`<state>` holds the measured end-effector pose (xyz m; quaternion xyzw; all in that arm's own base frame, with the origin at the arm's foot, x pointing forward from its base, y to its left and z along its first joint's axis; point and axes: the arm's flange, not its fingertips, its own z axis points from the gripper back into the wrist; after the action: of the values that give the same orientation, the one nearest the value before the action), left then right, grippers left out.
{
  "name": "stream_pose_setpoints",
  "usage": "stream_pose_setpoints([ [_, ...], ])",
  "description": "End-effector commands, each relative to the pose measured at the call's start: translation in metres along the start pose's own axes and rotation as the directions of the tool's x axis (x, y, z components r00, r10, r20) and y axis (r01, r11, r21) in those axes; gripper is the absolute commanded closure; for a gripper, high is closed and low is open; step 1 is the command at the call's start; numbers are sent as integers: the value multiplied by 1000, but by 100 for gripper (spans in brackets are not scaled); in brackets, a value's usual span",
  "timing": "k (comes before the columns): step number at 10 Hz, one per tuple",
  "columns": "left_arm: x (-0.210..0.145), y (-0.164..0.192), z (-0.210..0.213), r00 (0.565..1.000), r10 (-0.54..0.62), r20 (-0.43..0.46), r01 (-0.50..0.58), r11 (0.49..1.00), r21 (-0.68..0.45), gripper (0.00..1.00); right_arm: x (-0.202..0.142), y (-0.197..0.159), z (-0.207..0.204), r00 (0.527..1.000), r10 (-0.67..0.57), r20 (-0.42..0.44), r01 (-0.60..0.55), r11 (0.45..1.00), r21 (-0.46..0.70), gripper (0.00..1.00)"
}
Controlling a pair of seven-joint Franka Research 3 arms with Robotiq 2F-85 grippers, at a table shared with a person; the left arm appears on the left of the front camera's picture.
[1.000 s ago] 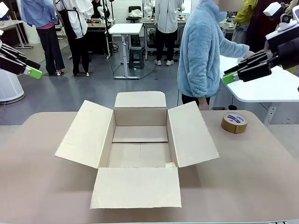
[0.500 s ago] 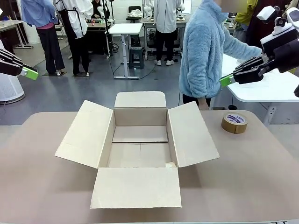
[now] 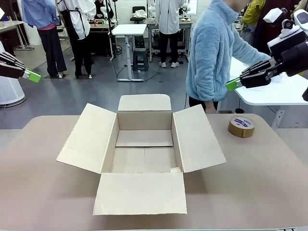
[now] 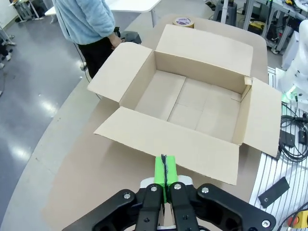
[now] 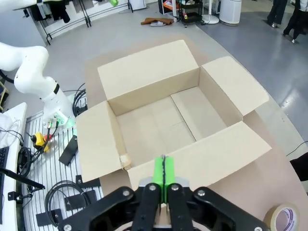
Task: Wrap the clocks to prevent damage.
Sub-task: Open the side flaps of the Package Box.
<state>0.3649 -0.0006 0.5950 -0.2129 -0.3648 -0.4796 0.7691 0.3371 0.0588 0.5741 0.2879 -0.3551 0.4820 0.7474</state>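
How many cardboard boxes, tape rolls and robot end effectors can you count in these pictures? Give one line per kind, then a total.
cardboard box: 1
tape roll: 1
end effectors: 2 (left end effector, right end effector)
Total: 4

We are looking at a large brown cardboard box (image 3: 139,193) sitting open in the middle of the tan table (image 3: 255,183), its four flaps spreading outward. A brown tape roll (image 3: 241,126) is lying flat just right of it. A person in pale blue fleece (image 3: 211,53) is standing beyond, facing a white side table (image 3: 284,94).
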Motion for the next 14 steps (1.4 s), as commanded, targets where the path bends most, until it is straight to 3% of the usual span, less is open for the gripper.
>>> stream_pose_setpoints([
  [1, 11, -6, -9, 989, 142, -33, -140, 988, 58, 100, 14, -5, -19, 957, -269, 105, 271, 963, -5, 100],
  [3, 39, -20, -39, 947, 313, -71, -296, 938, 179, 100, 34, 3, -63, 829, -546, 125, 559, 818, -137, 100],
  [5, 65, -42, -85, 866, 463, -190, -404, 871, 279, 100, 46, 14, -111, 754, -654, 62, 647, 721, -249, 100],
  [7, 73, -64, -124, 803, 498, -326, -386, 852, 353, 100, 43, 21, -148, 718, -690, -95, 582, 670, -461, 100],
  [9, 73, -82, -158, 713, 527, -463, -341, 837, 428, 100, 40, 28, -161, 706, -683, -185, 457, 639, -618, 100],
  [11, 68, -90, -182, 648, 537, -540, -281, 828, 486, 100, 36, 30, -168, 684, -678, -269, 410, 663, -627, 100],
  [12, 69, -89, -182, 668, 511, -541, -291, 848, 442, 100, 38, 31, -167, 700, -642, -313, 417, 723, -550, 100],
  [13, 55, -92, -178, 679, 537, -500, -301, 825, 477, 100, 20, 28, -169, 706, -671, -224, 407, 644, -647, 100],
  [14, 55, -92, -178, 679, 537, -500, -301, 825, 477, 100, 20, 28, -169, 706, -671, -224, 407, 644, -647, 100],
])
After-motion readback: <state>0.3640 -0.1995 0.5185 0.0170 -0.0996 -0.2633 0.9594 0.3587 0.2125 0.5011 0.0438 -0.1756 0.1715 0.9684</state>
